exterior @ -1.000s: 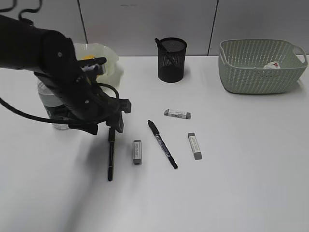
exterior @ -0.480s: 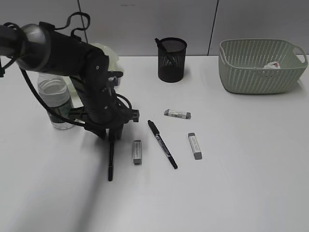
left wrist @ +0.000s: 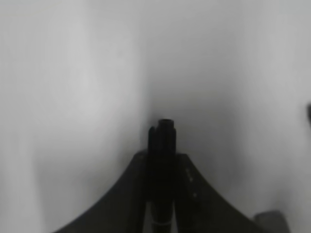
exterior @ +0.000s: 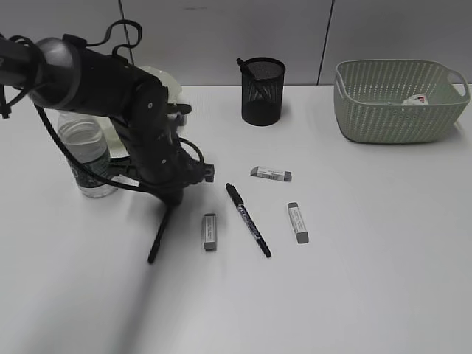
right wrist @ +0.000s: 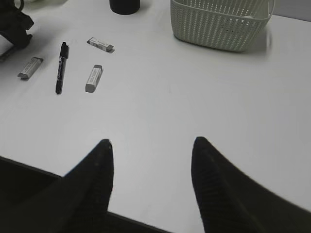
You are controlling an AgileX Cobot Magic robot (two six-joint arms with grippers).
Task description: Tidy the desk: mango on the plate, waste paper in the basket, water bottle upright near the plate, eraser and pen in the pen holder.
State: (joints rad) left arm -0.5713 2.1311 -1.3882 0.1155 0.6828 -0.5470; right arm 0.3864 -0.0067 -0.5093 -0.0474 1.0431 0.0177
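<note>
White desk (exterior: 354, 280) fills the scene. Since a moment ago the left gripper (exterior: 171, 198) has clamped a black pen (exterior: 159, 234), tilting its top up; it is ready for the pen holder (exterior: 262, 91), which holds one pen. Waste paper (exterior: 415, 99) lies in the basket (exterior: 383, 110). The right gripper (right wrist: 151, 160) hovers, jaws apart.

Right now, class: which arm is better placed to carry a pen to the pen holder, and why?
Left. Its jaws are closed around the black pen, one end lifted off the desk. The right gripper hangs open and empty, far from the pen holder.
</note>
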